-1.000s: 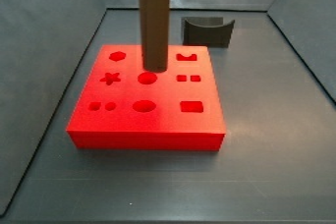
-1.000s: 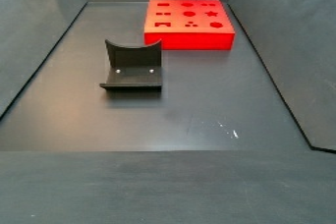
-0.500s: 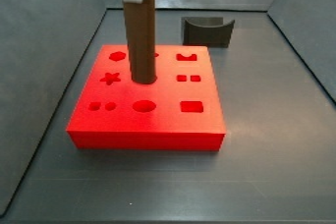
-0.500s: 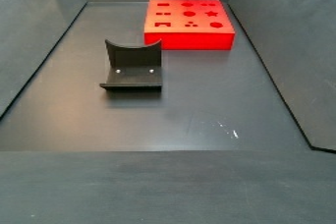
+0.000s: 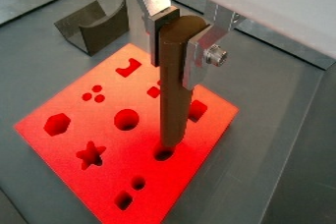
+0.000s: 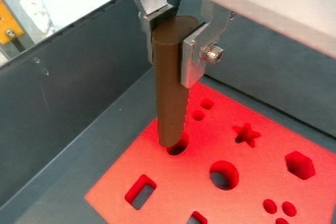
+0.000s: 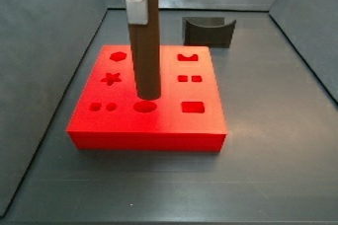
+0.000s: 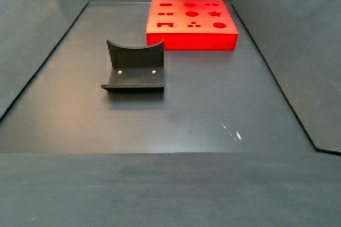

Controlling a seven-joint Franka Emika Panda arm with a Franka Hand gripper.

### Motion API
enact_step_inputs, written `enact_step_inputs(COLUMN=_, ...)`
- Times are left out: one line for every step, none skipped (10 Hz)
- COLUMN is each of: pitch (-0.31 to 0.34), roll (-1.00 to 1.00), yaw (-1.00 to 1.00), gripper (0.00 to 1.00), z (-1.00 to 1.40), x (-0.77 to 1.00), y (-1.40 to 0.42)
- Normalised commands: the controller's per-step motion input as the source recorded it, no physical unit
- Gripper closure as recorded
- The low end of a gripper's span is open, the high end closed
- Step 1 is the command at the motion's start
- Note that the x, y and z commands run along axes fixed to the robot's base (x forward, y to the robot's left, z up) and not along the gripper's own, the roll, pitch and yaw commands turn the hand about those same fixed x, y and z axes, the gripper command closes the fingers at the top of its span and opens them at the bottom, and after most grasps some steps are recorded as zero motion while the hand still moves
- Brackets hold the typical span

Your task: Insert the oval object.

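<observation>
In both wrist views the gripper (image 5: pixel 180 33) pinches the top of the peg (image 5: pixel 174 90), which stands upright with its lower tip above an oval hole in the red block (image 5: pixel 79 144). In a side view the peg (image 7: pixel 141 46) hovers above the block (image 7: pixel 172 125) at about six o'clock from the round hole. If the oval is turned off the hole's axis, pushing down could jam the peg or shift the block.

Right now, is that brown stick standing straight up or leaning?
Upright. The oval object stands vertical in the gripper, its lower end above a hole in the red block.
</observation>
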Motion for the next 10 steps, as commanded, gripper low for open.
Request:
enact_step_inputs(pitch=-0.054, roll=0.03, yaw=0.00, gripper=1.00, z=-0.31, x=0.00, y=0.00)
enact_step_inputs(pitch=-0.046, roll=0.05, yaw=0.00, gripper=1.00, z=-0.34, x=0.00, y=-0.01)
enact_step_inputs(pitch=-0.010, roll=0.11, yaw=0.00, gripper=1.00, z=-0.30, x=0.00, y=0.00)
enact_step_inputs(pitch=0.000, roll=0.19, yaw=0.00, gripper=1.00, z=-0.19, x=-0.04, y=0.00)
enact_step_inputs(pitch=0.010, roll=0.19, yaw=-0.07, gripper=1.00, z=-0.08, x=-0.14, y=0.00)
enact_step_inputs(pitch=0.043, roll=0.21, yaw=-0.06, gripper=1.00, z=-0.03, x=-0.06, y=0.00)
enact_step_inputs(pitch=0.020, roll=0.14, yaw=0.00, gripper=1.00, z=-0.02, x=-0.05, y=-0.05)
enact_step_inputs(pitch=0.000, roll=0.02, yaw=0.00, gripper=1.00, z=0.00, x=0.00, y=-0.02)
enact_step_inputs(pitch=0.000, roll=0.01, yaw=0.00, gripper=1.00, z=-0.02, x=0.00, y=-0.05)
enact_step_inputs(pitch=0.000, roll=0.04, yaw=0.00, gripper=1.00, z=-0.12, x=0.17, y=-0.10)
